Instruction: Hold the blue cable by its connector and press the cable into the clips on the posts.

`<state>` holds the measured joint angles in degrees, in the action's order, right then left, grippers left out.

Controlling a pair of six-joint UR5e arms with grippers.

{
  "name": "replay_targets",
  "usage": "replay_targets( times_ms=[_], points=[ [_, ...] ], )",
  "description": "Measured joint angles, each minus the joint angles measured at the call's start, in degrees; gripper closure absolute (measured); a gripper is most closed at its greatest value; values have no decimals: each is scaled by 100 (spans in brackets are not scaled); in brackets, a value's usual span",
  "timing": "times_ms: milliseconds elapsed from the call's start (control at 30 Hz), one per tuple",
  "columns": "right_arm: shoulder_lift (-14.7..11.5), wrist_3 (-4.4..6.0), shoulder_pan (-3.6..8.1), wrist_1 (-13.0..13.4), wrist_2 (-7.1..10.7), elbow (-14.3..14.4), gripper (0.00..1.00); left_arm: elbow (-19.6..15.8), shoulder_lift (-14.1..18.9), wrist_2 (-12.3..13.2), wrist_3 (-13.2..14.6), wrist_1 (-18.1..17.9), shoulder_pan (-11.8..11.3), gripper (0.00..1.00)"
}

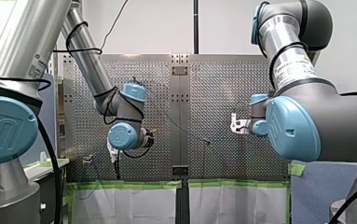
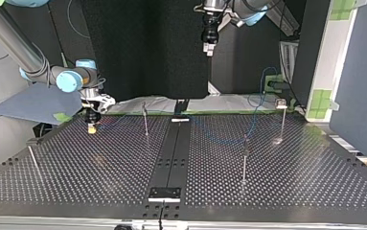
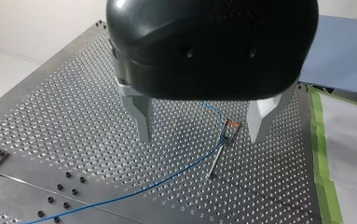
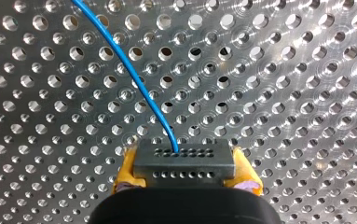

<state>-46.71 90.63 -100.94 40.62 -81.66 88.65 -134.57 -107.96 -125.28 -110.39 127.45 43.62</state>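
Connector (image 4: 184, 161) clenched in right gripper (image 4: 185, 179), yellow pads (image 4: 126, 170), near table (image 2: 99, 177) corner. Blue cable (image 4: 134, 70) trails slack over table. Left gripper (image 3: 200, 135) released, above post (image 3: 217, 158). Grasp done; clipping seemingly mostly left.

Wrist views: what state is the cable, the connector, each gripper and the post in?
Thin blue cable, slack, running out of the connector.
Dark grey block connector, clamped between yellow pads.
My right gripper, shut on the connector.
My left gripper, open, empty, above the post.
Thin metal post, upright; cable at its clip, seating unclear.
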Motion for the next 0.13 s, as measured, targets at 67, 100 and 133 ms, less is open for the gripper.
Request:
replay_targets(
  times_ms=[67,100,133],
  points=[
    [0,0,0,0,0,0,100,0,0,0,0,0,0,0],
    [0,0,0,0,0,0,100,0,0,0,0,0,0,0],
    [0,0,0,0,0,0,100,0,0,0,0,0,0,0]
  ],
)
